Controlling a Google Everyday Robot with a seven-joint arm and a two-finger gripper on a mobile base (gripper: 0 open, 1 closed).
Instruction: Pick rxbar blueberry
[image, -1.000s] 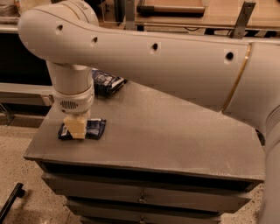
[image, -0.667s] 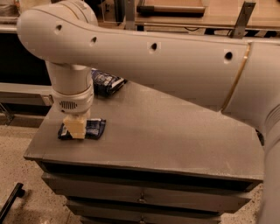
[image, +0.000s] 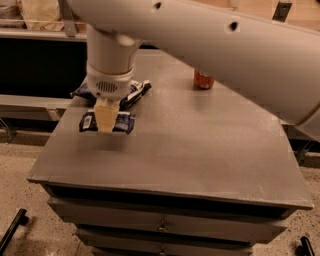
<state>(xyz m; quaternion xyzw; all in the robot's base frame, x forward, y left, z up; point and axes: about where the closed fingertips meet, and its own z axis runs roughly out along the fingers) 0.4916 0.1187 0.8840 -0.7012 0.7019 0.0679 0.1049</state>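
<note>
Rxbar blueberry (image: 125, 122): a small, flat, dark navy bar wrapper with pale lettering. It is held above the grey metal tabletop (image: 200, 150), in the far-left part near the left edge.
Long axis: it runs left to right, roughly along the tabletop's near edge, and both ends show past the tool.
Gripper (image: 107, 125): a pale cream tip under a white cylindrical wrist, pointing straight down over the middle of the bar and down at its level.
Jaws: they are clenched on the wrapper, and the tip hides the middle of the bar.
Key relation: the bar sits directly between the jaws and crosswise to them, so no sideways shift looks needed, only a steady hold and a lift.
Neighbour: a puffy dark blue-and-white snack bag (image: 137, 90) lies just beyond the bar, close to the wrist.
Other item: a red can (image: 203, 80) stands well apart, far and to the right.
</note>
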